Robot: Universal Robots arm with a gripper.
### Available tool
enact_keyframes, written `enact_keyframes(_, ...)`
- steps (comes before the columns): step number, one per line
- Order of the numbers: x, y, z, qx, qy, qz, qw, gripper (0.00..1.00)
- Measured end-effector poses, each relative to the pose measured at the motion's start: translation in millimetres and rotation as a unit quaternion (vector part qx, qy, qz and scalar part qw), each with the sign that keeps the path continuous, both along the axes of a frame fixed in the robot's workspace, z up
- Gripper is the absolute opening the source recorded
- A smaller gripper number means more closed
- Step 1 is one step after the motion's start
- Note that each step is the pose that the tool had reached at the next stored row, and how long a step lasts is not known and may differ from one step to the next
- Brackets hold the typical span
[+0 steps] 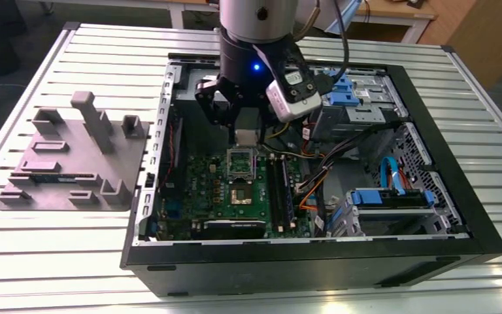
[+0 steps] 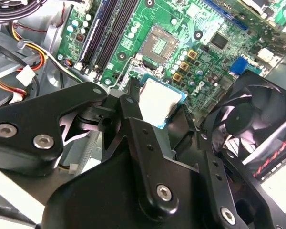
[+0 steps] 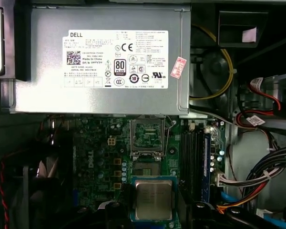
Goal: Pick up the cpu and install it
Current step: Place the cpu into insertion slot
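My gripper (image 1: 244, 129) hangs inside the open computer case, over the far end of the green motherboard (image 1: 225, 196), and is shut on the cpu. The cpu (image 1: 246, 135) is a small flat square with a silvery top, held level by its two opposite edges between the black fingers. In the second wrist view the cpu (image 2: 159, 102) floats above the board, short of the metal-framed socket (image 2: 161, 44). The first wrist view has the cpu (image 3: 153, 200) nearest the camera, with the socket (image 3: 147, 133) beyond it, just before the power supply.
The grey power supply box (image 3: 105, 57) borders the socket. A black fan (image 2: 248, 119) and memory slots (image 3: 195, 162) flank the gripper, with bundled cables (image 3: 257, 186) beyond the slots. Outside the case, a grey moulded tray (image 1: 68, 170) lies on the slatted table at the exterior view's left.
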State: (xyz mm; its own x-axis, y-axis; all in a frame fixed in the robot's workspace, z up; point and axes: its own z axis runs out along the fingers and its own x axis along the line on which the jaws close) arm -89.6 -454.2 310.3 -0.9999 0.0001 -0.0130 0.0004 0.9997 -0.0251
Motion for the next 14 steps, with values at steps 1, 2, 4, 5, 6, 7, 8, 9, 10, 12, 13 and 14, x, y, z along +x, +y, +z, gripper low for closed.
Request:
enact_keyframes(1,0.0,0.0,-1.8,0.0,0.0,0.001,1.0,0.47)
enact_keyframes(2,0.0,0.0,-3.7,0.0001,0.0,0.001,1.0,0.47)
enact_keyframes(4,0.0,0.0,-7.4,0.0001,0.0,0.001,1.0,0.47)
enact_keyframes(5,0.0,0.0,-9.1,0.0001,0.0,0.001,1.0,0.47)
enact_keyframes(6,0.0,0.0,-10.9,0.0,0.0,0.001,1.0,0.47)
enact_keyframes(7,0.0,0.0,-12.7,0.0,0.0,0.001,1.0,0.47)
enact_keyframes(8,0.0,0.0,-14.5,0.0001,0.0,0.001,1.0,0.47)
enact_keyframes(9,0.0,0.0,-16.4,0.0001,0.0001,0.001,1.0,0.47)
enact_keyframes(10,0.0,0.0,-17.8,0.0001,0.0001,0.001,1.0,0.47)
enact_keyframes(12,0.0,0.0,-18.2,0.0,0.0002,0.001,1.0,0.47)
enact_keyframes(13,0.0,0.0,-18.2,-0.0001,0.0002,0.001,1.0,0.47)
enact_keyframes(14,0.0,0.0,-18.2,0.0,0.0002,0.001,1.0,0.47)
